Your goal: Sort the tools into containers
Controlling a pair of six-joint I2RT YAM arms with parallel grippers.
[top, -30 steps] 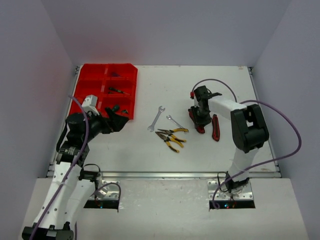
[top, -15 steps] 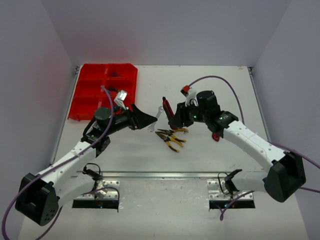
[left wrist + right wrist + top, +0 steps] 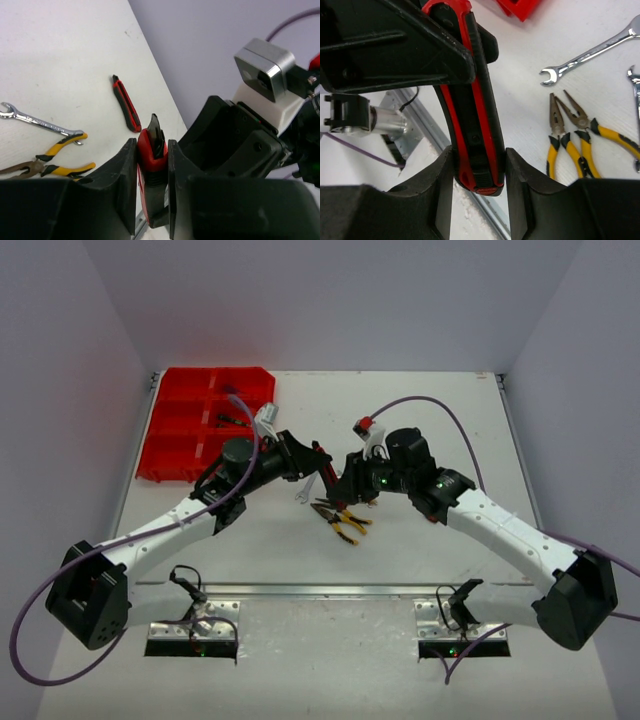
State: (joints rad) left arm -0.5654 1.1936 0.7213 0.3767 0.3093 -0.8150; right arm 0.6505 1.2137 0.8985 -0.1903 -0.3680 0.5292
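Note:
A red-black cutter (image 3: 322,460) hangs above the middle of the table, gripped from both ends. My left gripper (image 3: 312,464) is shut on its blade end, with both jaws pressed flat against the cutter (image 3: 151,167). My right gripper (image 3: 480,152) is shut on the butt end of the same cutter (image 3: 472,100). Below lie two yellow-handled pliers (image 3: 342,516) and a silver wrench (image 3: 590,52). A second red-black cutter (image 3: 125,102) rests on the table. The red organiser tray (image 3: 180,410) stands at the far left with a screwdriver (image 3: 232,421) in one compartment.
Both arms stretch inward and meet over the table's centre, the right wrist camera (image 3: 265,70) close beside my left fingers. Another wrench (image 3: 40,122) lies by the pliers (image 3: 55,162). White walls close the table's left, back and right sides.
My left arm swung right from the tray to the cutter held up by the right gripper, and its jaws closed on it. The right arm lifted the cutter off the table and carried it left.

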